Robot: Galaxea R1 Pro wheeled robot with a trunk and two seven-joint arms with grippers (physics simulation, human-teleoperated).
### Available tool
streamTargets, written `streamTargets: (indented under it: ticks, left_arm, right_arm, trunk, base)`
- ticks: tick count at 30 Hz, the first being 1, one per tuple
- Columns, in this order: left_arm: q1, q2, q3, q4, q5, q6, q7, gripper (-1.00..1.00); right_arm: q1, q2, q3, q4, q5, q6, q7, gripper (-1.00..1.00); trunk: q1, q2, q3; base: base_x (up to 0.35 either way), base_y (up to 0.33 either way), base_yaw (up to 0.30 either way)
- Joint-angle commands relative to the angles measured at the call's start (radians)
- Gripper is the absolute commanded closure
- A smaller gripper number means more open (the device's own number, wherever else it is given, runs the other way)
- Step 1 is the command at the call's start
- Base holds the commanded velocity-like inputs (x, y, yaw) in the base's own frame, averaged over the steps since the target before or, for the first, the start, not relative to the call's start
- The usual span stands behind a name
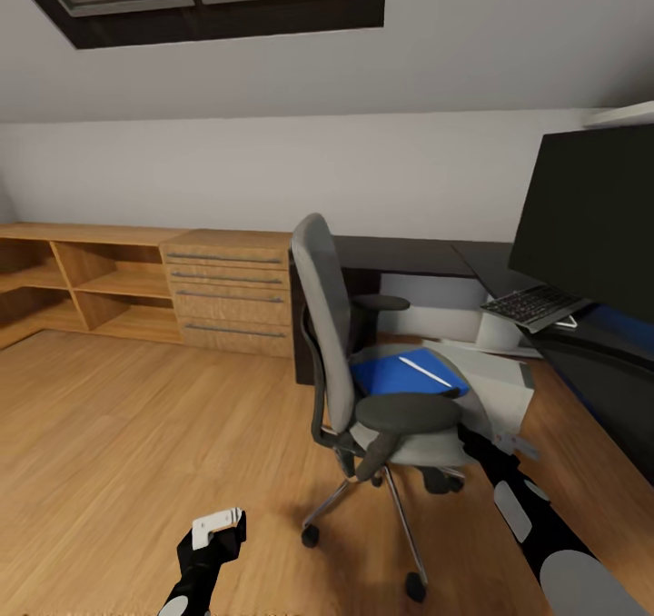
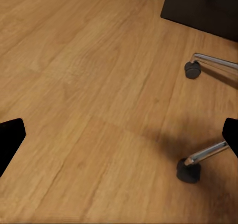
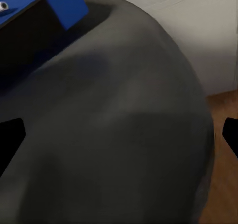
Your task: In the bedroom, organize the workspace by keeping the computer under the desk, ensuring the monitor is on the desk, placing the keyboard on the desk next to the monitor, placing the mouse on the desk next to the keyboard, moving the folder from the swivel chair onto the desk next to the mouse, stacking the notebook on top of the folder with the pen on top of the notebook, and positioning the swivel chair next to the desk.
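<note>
Folder (image 1: 409, 372) sat on the swivel chair (image 1: 363, 380) mid-frame, probably with the pen; keyboard (image 1: 534, 305) and monitor (image 1: 590, 216) were on the desk (image 1: 409, 254). Both grippers (image 2: 119, 135) (image 3: 119, 140) were spread apart, empty.

Swivel chair (image 1: 363, 371) on wood floor (image 1: 136, 434); blue folder (image 1: 400, 375) flat on seat, pen (image 1: 427, 371) atop.

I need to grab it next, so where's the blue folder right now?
In the head view the folder lies on the swivel chair seat, right of centre, between its armrests, with the desk beyond it.
</note>
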Motion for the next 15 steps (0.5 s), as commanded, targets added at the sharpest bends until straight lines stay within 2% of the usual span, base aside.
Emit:
streamTargets:
  ticks: [1,15]
  left_arm:
    - [-0.001,-0.001,0.000,0.001,0.010,-0.004,0.000,-1.00]
    - [-0.001,-0.001,0.000,0.001,0.010,-0.004,0.001,-1.00]
  right_arm:
    - [0.000,0.001,0.002,0.012,-0.012,-0.003,0.011,-1.00]
    - [0.000,0.015,0.002,0.012,-0.011,-0.006,0.011,-1.00]
  trunk:
    - [0.000,0.000,-0.002]
    - [0.000,0.000,-0.012]
  base:
    - [0.000,0.000,0.152]
    - [0.000,0.000,0.171]
